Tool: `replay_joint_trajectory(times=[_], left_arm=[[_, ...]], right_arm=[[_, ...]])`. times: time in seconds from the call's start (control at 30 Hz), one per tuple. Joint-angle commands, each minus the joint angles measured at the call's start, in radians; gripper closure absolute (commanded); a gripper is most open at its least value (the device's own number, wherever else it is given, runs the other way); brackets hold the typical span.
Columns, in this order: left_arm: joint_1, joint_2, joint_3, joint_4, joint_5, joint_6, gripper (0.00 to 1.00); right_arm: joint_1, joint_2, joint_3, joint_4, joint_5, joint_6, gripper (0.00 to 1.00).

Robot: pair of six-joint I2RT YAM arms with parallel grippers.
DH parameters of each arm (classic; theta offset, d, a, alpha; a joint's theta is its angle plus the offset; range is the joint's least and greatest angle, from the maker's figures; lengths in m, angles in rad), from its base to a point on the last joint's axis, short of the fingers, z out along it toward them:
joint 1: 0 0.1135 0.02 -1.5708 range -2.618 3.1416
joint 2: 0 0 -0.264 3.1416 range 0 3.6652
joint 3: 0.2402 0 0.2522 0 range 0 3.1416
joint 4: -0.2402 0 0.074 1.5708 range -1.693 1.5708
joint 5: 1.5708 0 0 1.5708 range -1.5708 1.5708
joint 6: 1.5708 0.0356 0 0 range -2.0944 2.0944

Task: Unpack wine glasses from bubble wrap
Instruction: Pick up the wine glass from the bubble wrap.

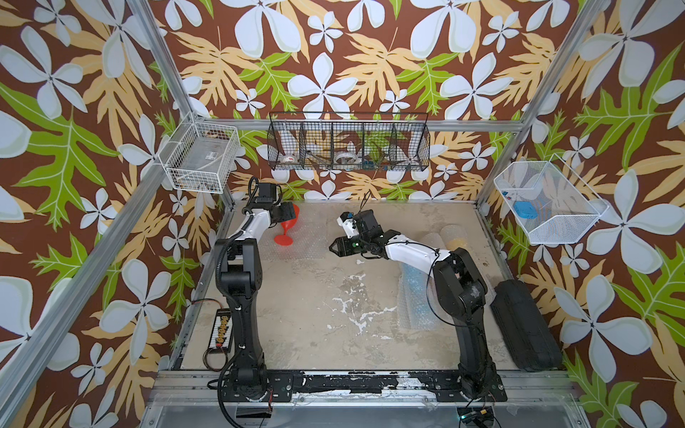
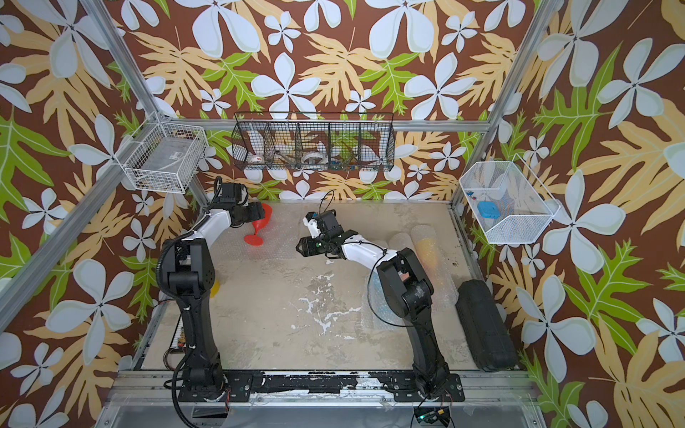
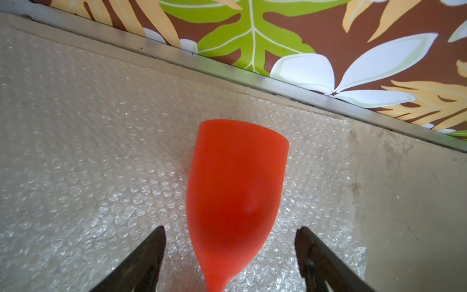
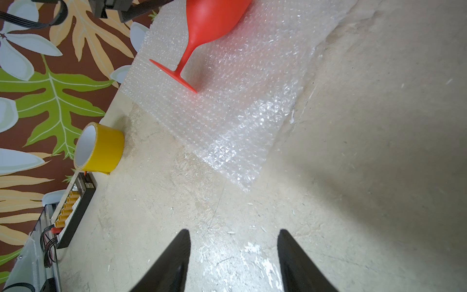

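The red goblet (image 3: pixel 235 192) lies on its side, already bare, on a flattened bubble wrap sheet (image 3: pixel 101 164) near the far-left corner of the tabletop (image 4: pixel 353 151). The left tool (image 3: pixel 230 228) straddles its bowl with jaws wide and touching nothing, a stance suited to lifting it clear of the sheet. The right tool (image 4: pixel 233 230) hangs parted and empty over the tabletop's middle. Wrapped tubes (image 1: pixel 454 237) wait along the right edge.

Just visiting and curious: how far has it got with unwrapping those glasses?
Done: the red goblet lies bare on its side on a flat bubble wrap sheet. In hand: nothing is gripped. The left fingers straddle it, open, and the right fingers hang open over the table. Left: at least an orange-tinted roll and a blue-tinted roll are wrapped.
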Motion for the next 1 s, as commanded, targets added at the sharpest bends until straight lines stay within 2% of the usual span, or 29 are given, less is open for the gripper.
replay_joint_trajectory(times=[0.0,0.4,0.47,0.5,0.6,0.97], left_arm=[[-0.010,0.020,0.020,-0.013,-0.014,0.036,0.17],[-0.010,0.125,0.122,-0.033,-0.018,0.079,0.16],[-0.009,0.141,0.138,-0.042,-0.020,0.075,0.16],[-0.010,0.156,0.163,-0.063,-0.034,0.068,0.16],[-0.009,0.195,0.228,-0.113,-0.035,0.072,0.16],[-0.010,0.227,0.263,-0.129,-0.036,0.072,0.17]], right_arm=[[-0.001,-0.010,-0.011,0.029,0.010,-0.010,0.40],[-0.006,-0.026,-0.052,0.054,0.006,-0.004,0.38],[-0.006,-0.024,-0.053,0.055,0.004,0.000,0.23],[-0.006,-0.024,-0.057,0.060,0.003,0.001,0.23],[-0.006,-0.025,-0.060,0.065,0.000,0.001,0.23],[-0.007,-0.018,-0.051,0.065,-0.004,-0.002,0.23]])
